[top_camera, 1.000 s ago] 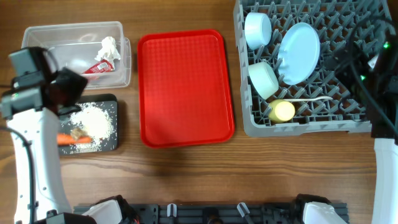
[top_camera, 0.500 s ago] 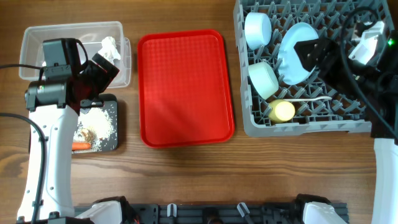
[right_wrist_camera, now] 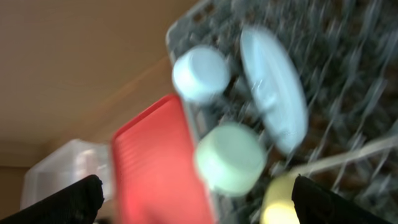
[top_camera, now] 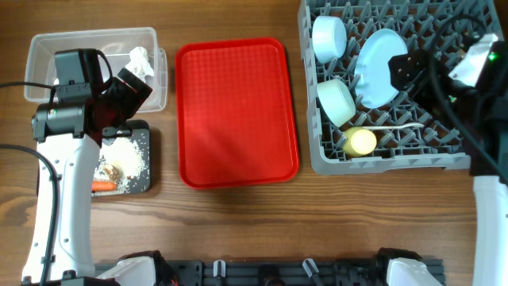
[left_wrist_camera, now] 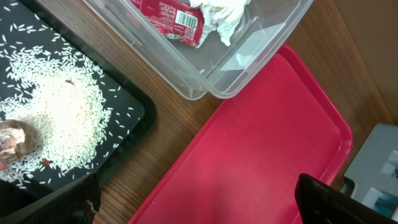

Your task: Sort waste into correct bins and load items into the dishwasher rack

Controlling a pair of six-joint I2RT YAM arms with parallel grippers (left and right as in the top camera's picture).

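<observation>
Overhead: rack at desk right, carrying plate, blue bowl, green bowl, cup, spoon; right claw above plate; red tray centre; tub far left with tissue; black tray beside it with rice, carrot; left claw over their border. Left wrist: claw spread, nothing between; wrapper touching tissue in tub; scrap beside rice heap. Right wrist, blurred: claw spread, nothing between; bowls, plate, cup in rack
</observation>
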